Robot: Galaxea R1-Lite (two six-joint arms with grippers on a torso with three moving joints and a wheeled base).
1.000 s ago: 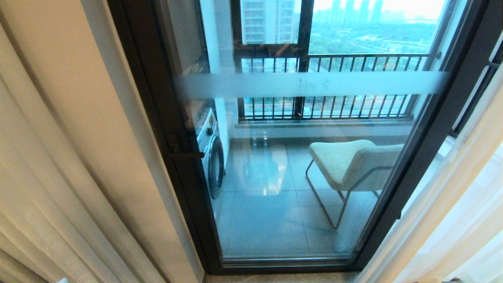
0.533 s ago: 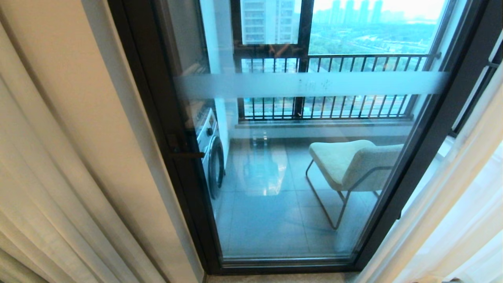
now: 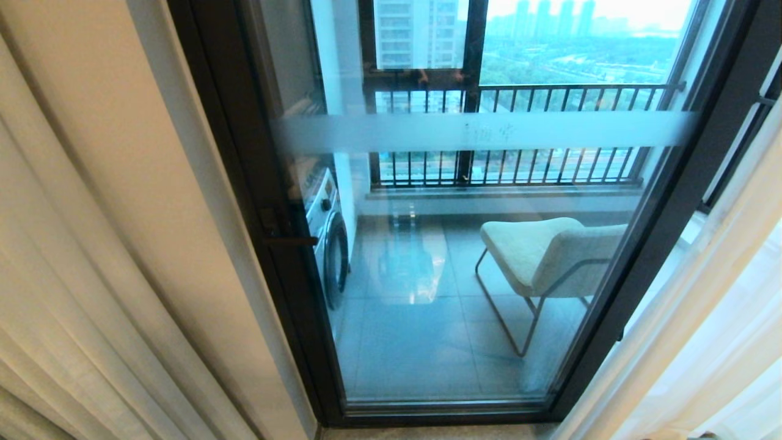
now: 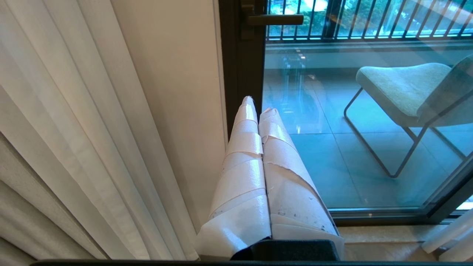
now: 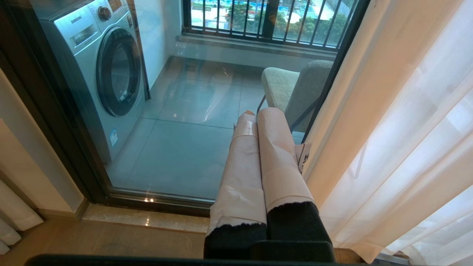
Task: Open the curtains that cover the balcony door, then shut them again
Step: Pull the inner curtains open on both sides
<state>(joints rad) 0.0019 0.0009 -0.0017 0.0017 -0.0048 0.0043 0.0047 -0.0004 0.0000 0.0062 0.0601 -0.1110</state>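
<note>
The curtains stand drawn apart. The beige pleated drape point(image 3: 67, 287) hangs at the left, and the thin white sheer point(image 3: 708, 318) hangs at the right. Between them the balcony door point(image 3: 489, 131) shows bare, with a dark frame and a frosted band across its glass. My left gripper point(image 4: 258, 105), wrapped in white tape, is shut on nothing; it sits low beside the beige drape point(image 4: 85, 122) and the wall strip. My right gripper point(image 5: 255, 112) is also shut and empty, just beside the sheer curtain point(image 5: 399, 140), apart from it. Neither gripper shows in the head view.
Behind the glass stand a washing machine point(image 3: 327, 244) at the left and a pale chair point(image 3: 544, 256) on thin metal legs at the right. A black railing point(image 3: 519, 165) runs beyond them. A dark handle point(image 3: 287, 239) sits on the door's left frame.
A white tip of my left gripper at the lower left edge of the head view has dropped out of sight. The curtains, the door and the right arm have not moved.
</note>
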